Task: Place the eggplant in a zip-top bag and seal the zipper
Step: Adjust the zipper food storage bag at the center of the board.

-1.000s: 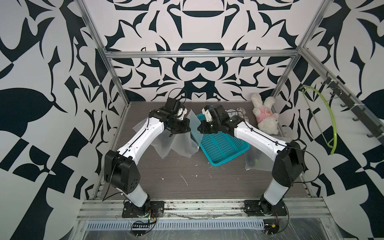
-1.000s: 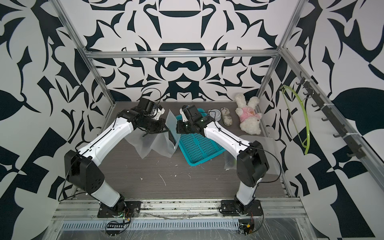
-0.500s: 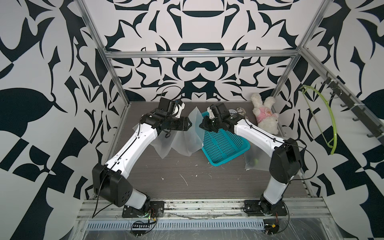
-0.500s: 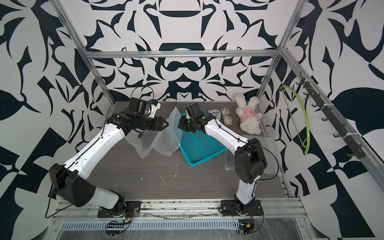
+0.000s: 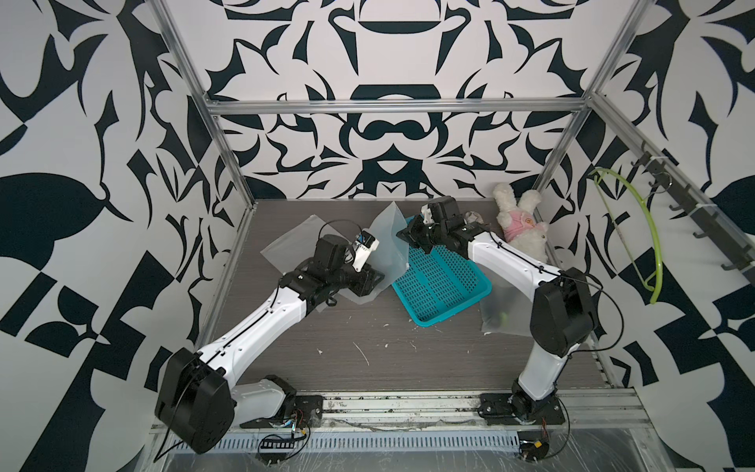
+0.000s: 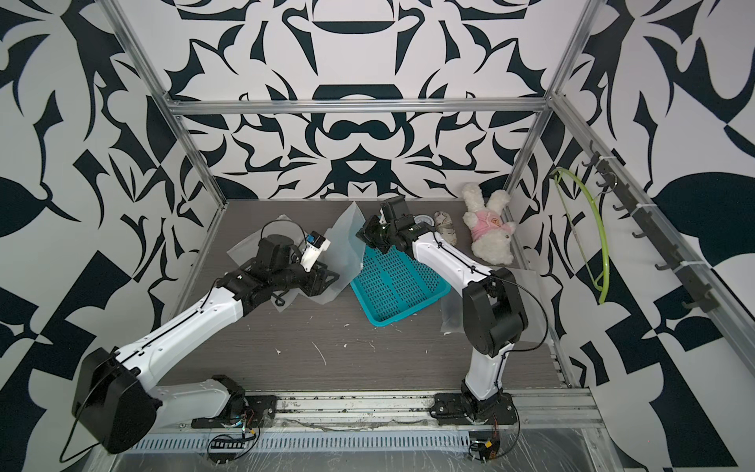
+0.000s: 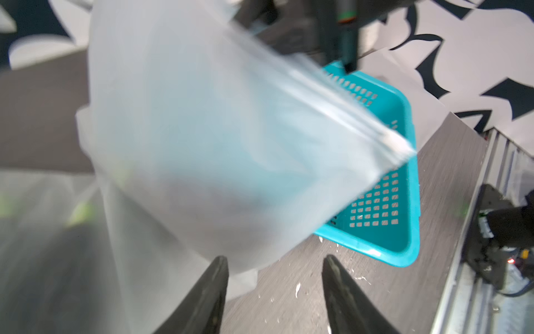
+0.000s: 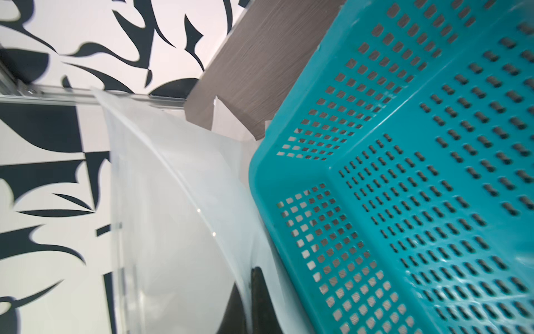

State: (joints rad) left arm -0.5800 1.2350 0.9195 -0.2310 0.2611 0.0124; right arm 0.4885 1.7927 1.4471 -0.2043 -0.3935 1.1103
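Two white robot arms are bolted to a rail at the near edge of a grey wood-grain surface (image 5: 367, 339) flecked with white scraps. By the right arm's base lies a cloudy plastic bag (image 5: 500, 310) with something small and green showing through it.

Further in, an empty teal mesh basket (image 5: 441, 282) sits at an angle in the middle. To its left the left claw (image 7: 274, 257) hovers low, its two dark fingers spread apart with nothing between them. Just ahead of it, in the left wrist view, hangs the frosted zip-top bag (image 7: 202, 144), its zipper strip (image 7: 346, 115) running along the upper edge. Other flat clear bags (image 5: 290, 241) lie on the surface under and behind the left arm.

Beyond the basket's far corner the right claw (image 5: 405, 236) is closed on the bag, pinching it close to the zipper edge and holding it up off the surface; the right wrist view shows the film caught between its fingers. Whether the zipper is open cannot be told.

At the far back right, a white plush rabbit in pink (image 5: 521, 229) leans in the corner.

The eggplant does not show in any view, and the raised bag looks empty. The task appears to be at an early stage: a bag is held up, but opening its mouth, putting the eggplant inside and pressing the zipper shut all seem still to come.
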